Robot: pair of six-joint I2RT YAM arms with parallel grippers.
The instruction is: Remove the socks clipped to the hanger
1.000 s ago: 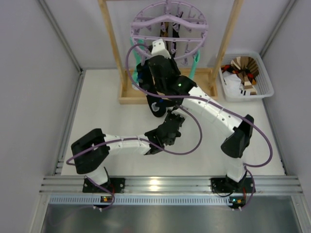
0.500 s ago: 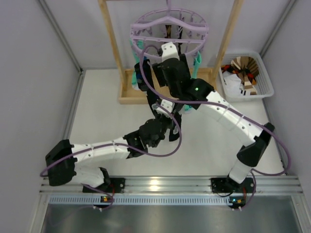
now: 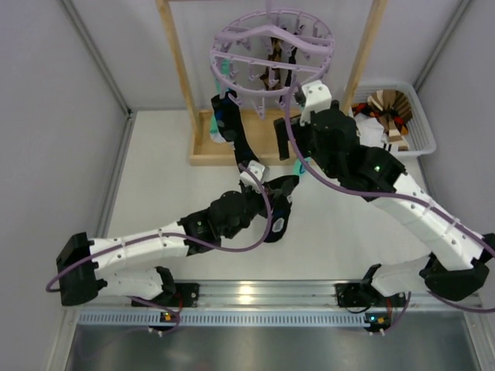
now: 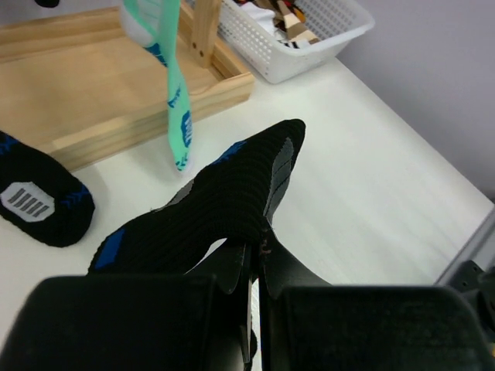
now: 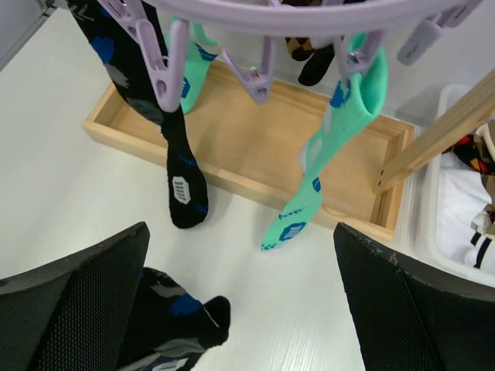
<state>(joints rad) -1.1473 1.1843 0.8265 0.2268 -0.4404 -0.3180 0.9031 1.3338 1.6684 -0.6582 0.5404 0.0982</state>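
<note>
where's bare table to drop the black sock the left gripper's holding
Widest bare table is beyond the left arm, between the side wall and the wooden base. Another patch lies between the arms, near the rail. Crowded: before the base, where hanging socks dangle and the right gripper hovers.

I count 2 black socks [image 5: 176,166], 2 mint socks [image 5: 332,139], 1 lilac hanger [image 5: 294,19], 1 wooden frame [image 5: 247,147], 1 white basket [image 4: 317,35]. Pegs & brown cloths: too many/hidden, can't count.
</note>
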